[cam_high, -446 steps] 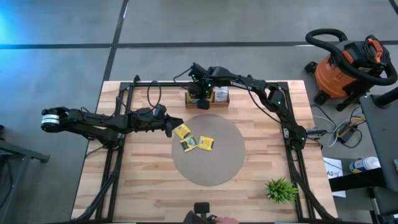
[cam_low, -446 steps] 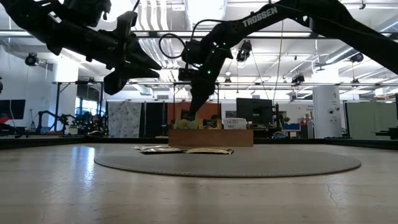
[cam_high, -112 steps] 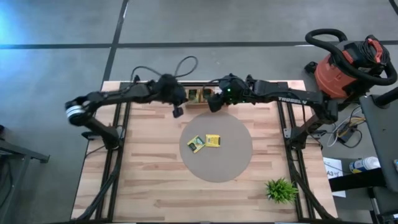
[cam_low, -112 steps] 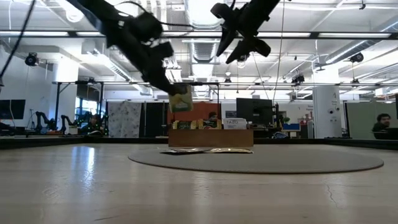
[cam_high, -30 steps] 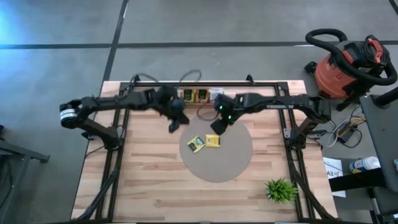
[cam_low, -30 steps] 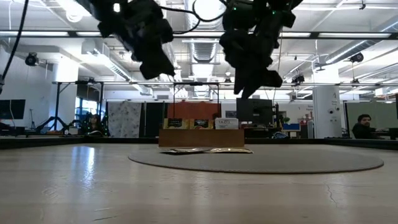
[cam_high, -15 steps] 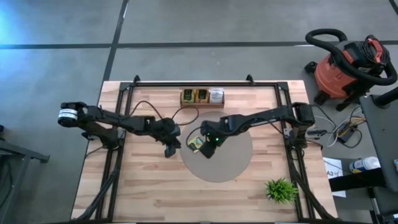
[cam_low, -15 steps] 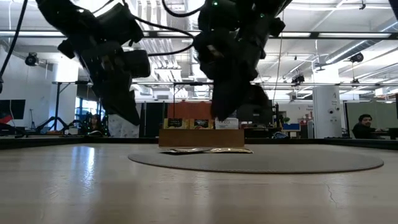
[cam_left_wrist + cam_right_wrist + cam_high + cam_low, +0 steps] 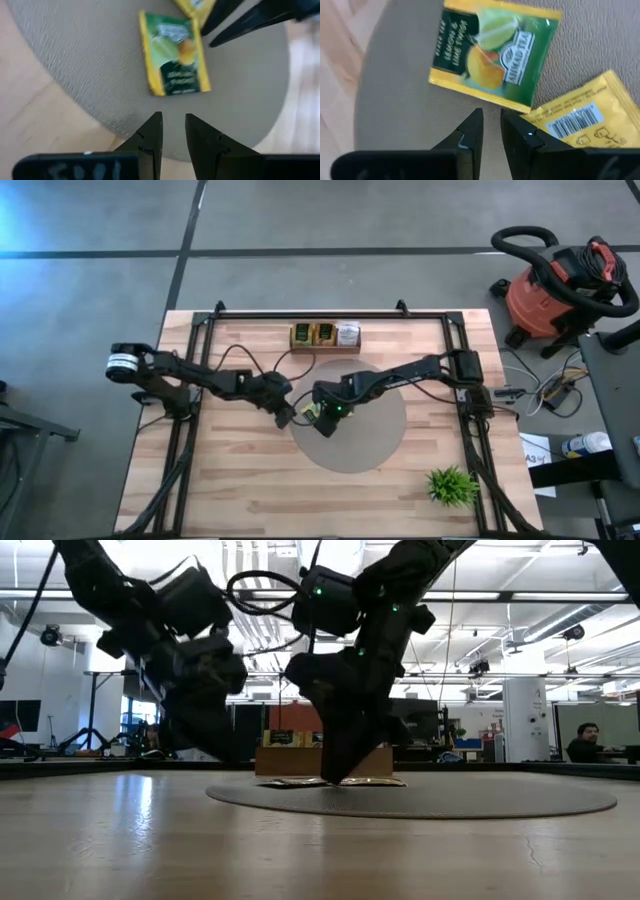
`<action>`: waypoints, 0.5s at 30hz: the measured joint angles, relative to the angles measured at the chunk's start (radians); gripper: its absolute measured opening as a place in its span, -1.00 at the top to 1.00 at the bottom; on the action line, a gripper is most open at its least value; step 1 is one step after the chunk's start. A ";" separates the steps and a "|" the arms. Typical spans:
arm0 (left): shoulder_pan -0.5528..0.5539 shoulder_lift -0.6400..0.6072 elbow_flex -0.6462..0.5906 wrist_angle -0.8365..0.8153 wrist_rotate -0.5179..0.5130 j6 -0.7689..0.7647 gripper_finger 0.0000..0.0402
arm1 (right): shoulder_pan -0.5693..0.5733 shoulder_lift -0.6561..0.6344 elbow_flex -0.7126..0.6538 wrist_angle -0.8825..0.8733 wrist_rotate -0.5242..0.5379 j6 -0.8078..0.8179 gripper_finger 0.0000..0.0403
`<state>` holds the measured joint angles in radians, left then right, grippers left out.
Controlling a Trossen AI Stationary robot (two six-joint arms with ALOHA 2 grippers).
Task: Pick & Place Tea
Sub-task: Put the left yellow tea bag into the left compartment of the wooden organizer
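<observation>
Two tea packets lie flat, side by side, on the round grey mat (image 9: 370, 435): a green-and-yellow one (image 9: 492, 60) (image 9: 175, 60) and a yellow one with a barcode (image 9: 580, 120). My right gripper (image 9: 491, 114) (image 9: 325, 423) points steeply down at the green packet's edge, with a narrow gap and nothing between its fingers. My left gripper (image 9: 173, 120) (image 9: 285, 418) hangs low over the mat's left rim, a little short of the green packet. It is narrowly open and holds nothing. More tea stands in the wooden tray (image 9: 325, 335) at the far edge. My right gripper has its fingertips (image 9: 479, 116) right at the green packet's edge (image 9: 485, 102), coming from above. I cannot tell whether they touch the packet or the mat. My left gripper touches nothing.
The right arm reaches over the mat's left half and the left arm to its left rim, with their grippers close together. A small green plant (image 9: 450, 485) stands at the near right corner. Bare wood lies to the left of and in front of the mat. A shop vacuum (image 9: 555, 280) stands on the floor beyond the table's right side.
Both grippers have left the area in front of the tray, moved toward the near edge and sunk low. The right one has dropped to the packets on the mat. The left one has dropped to the mat's left rim and rolled. Two packets have shifted to the right with the mat, and a third is gone from it.
</observation>
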<state>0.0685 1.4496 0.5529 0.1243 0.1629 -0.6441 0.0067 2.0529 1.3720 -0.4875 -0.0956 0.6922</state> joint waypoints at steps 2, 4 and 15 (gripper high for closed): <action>0.000 0.025 0.002 0.006 -0.004 -0.012 0.61 | 0.000 -0.005 0.001 0.007 0.002 -0.001 0.68; 0.000 0.047 0.004 0.017 -0.006 -0.023 0.61 | 0.000 -0.008 0.002 0.010 0.006 -0.012 0.69; 0.011 0.149 0.037 0.160 -0.040 -0.099 0.61 | -0.002 -0.003 0.002 0.043 0.032 0.001 0.69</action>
<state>0.0798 1.5987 0.5895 0.2839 0.1227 -0.7430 0.0045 2.0504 1.3743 -0.4449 -0.0633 0.6933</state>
